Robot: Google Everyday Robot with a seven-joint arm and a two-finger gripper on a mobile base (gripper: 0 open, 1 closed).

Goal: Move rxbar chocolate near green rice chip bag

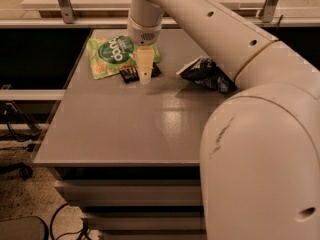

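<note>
The green rice chip bag [112, 55] lies flat at the table's far left. The rxbar chocolate [130, 74], a small dark bar, lies right at the bag's near edge, touching or almost touching it. My gripper [145, 77] points down at a slant over the middle of the bar, so the bar shows on both sides of it. The gripper tip is a little above the bar.
A dark blue and white snack bag [206, 74] lies to the right of the bar, near my arm. The grey table [130, 129] stretches toward me. A rail and another surface run behind the table's far edge. Cables lie on the floor at the left.
</note>
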